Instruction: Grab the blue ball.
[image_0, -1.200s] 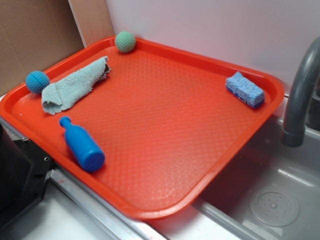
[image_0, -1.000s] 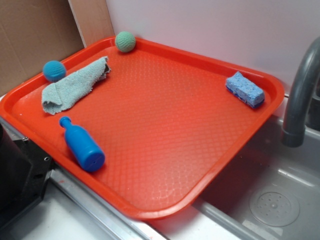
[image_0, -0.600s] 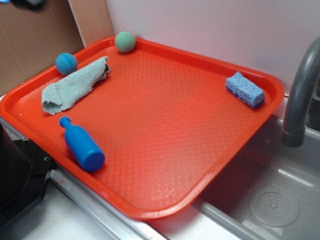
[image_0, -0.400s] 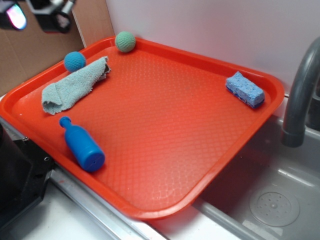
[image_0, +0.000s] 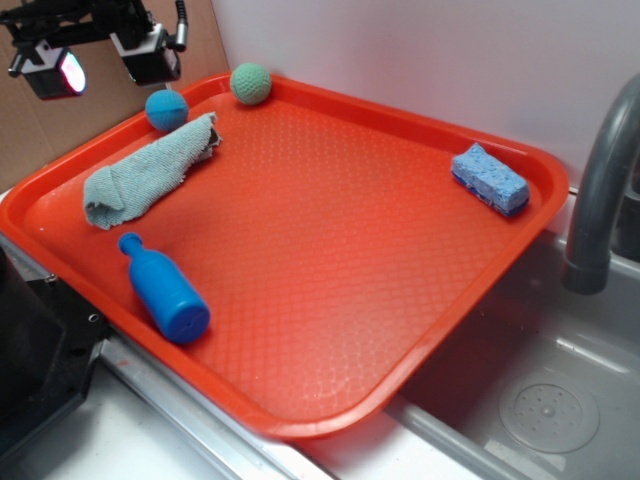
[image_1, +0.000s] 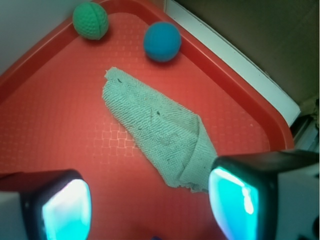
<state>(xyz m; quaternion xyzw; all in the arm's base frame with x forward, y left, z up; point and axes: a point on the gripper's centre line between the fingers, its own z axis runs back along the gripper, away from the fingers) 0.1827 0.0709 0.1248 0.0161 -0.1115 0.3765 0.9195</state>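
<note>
Nothing grasped: the blue ball (image_0: 166, 109) is seen lying free, so the task is judged barely begun.

Exterior view, ball: it rests at the far-left edge of the red tray (image_0: 330, 420), against the raised rim, just beside the far end of the grey-green cloth (image_0: 150, 170) and left of the green ball (image_0: 250, 83), which sits in the far corner.

Exterior view, pincer: the pincer (image_0: 100, 62) hangs at the upper left, above the tray's left rim, near the ball but apart from it; its two pads are spread well apart and nothing is held between them.

Exterior view, other things: a blue bottle toy (image_0: 164, 290) lies on its side at the near left, a blue sponge (image_0: 489, 178) sits at the far right, and a grey tap (image_0: 600, 190) stands over the sink beyond the tray.

Wrist view, ball: the blue ball (image_1: 162, 41) is seen near the top of the frame, beside the tray's rim (image_1: 235, 85), with the green ball (image_1: 90, 20) to its left; the two are apart.

Wrist view, pincer: both fingertips (image_1: 240, 200) frame the bottom corners, wide and empty, with the cloth (image_1: 160, 135) lying below and between them; the ball is well ahead of the gap.

Left to do: by this judgement, the pincer has to be carried forward over the ball, lowered around it, closed and lifted.

Risk: the rim beside the ball may crowd one finger, and the cloth's end lies close.
</note>
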